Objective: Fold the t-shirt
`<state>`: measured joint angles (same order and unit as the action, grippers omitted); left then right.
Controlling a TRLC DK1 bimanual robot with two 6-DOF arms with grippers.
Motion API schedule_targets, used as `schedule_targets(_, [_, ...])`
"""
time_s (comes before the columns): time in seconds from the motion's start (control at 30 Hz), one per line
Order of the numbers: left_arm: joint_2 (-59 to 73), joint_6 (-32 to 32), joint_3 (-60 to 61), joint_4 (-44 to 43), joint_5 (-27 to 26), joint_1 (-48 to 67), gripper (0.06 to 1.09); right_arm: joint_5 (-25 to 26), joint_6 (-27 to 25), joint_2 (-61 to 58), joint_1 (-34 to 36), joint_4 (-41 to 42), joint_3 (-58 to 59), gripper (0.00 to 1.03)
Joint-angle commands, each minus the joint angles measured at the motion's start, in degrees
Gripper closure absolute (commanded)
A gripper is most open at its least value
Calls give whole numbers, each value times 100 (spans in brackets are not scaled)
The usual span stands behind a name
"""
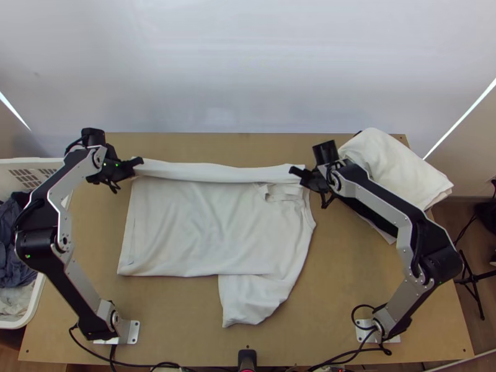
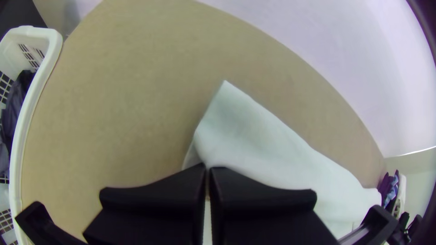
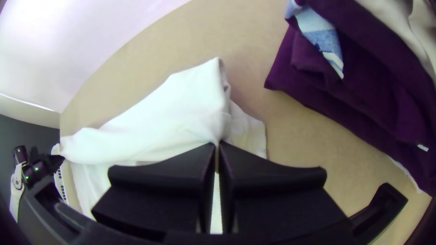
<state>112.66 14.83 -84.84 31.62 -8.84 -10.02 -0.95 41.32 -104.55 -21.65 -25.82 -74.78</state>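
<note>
T-shirt (image 1: 204,229) pinched at both ends of its far edge, near sleeve loose

The table (image 1: 347,279) carries the shirt across its middle, body mostly spread, hem to the left and collar end to the right. Close beyond my right gripper sits the laundry pile (image 1: 394,167), with my right forearm over part of it; if I swing that arm wide or low, I could drag the stack askew.

The near sleeve (image 1: 248,304) juts towards the near edge. Were I to fold the body without tucking it, I'd expect it to poke out of the bundle.

Along the far side the cloth makes a narrow far strip (image 1: 217,172), turned over the body. My left gripper (image 2: 208,169) is closed on its left end, my right gripper (image 3: 217,145) closed on its right end. Uneven pulling would probably skew the fold; too much tension could slip a corner free, too little would let the middle sag and crease.

Smallest, the collar (image 1: 279,191) lies rumpled just beside the strip, and could get trapped as a lump.
</note>
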Motion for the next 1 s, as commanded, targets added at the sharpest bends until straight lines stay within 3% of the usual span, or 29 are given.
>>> schedule_targets(0.0, [-289, -138, 653, 29, -30, 53, 105, 121, 8, 128, -173, 25, 403, 100])
schedule_targets(0.2, [-535, -209, 1092, 11, -179, 53, 105, 297, -36, 181, -287, 218, 588, 97])
schedule_targets(0.27, [-623, -235, 1110, 2, -250, 27, 105, 306, -133, 304, -384, 227, 649, 73])
schedule_targets(0.3, [-710, -349, 1162, -15, -276, 27, 99, 306, -186, 401, -454, 236, 702, 61])
schedule_targets(0.4, [-1062, -420, 1303, -165, -267, 9, 43, 306, -335, 682, -621, 271, 816, 39])
schedule_targets(0.43, [-1229, -437, 1373, -270, -267, -17, 31, 306, -370, 822, -648, 288, 878, 34])
schedule_targets(0.53, [-1853, -587, 1453, -349, -346, -96, 23, 297, -370, 1367, -744, 271, 1080, 24])
schedule_targets(0.6, [-2293, -692, 1453, -296, -382, -158, 10, 297, -72, 1886, -850, -116, 1203, 24])
schedule_targets(0.7, [-2908, -850, 1453, 11, -469, -228, 10, 297, 807, 2615, -1289, -1179, 1370, 24])
schedule_targets(0.8, [-3409, -956, 1637, 55, -399, -281, 10, 288, 1238, 3125, -1790, -2410, 1423, 24])
schedule_targets(0.83, [-3505, -973, 1699, 152, -399, -281, 10, 201, 1414, 3231, -1904, -2779, 1493, 24])
schedule_targets(0.9, [-3716, -1008, 1918, 275, -408, -255, 11, -494, 1783, 3477, -1984, -3236, 1818, 24])
schedule_targets(0.97, [-3927, -991, 2182, 275, -408, -228, 11, -661, 1809, 3916, -2089, -3289, 2161, 24])
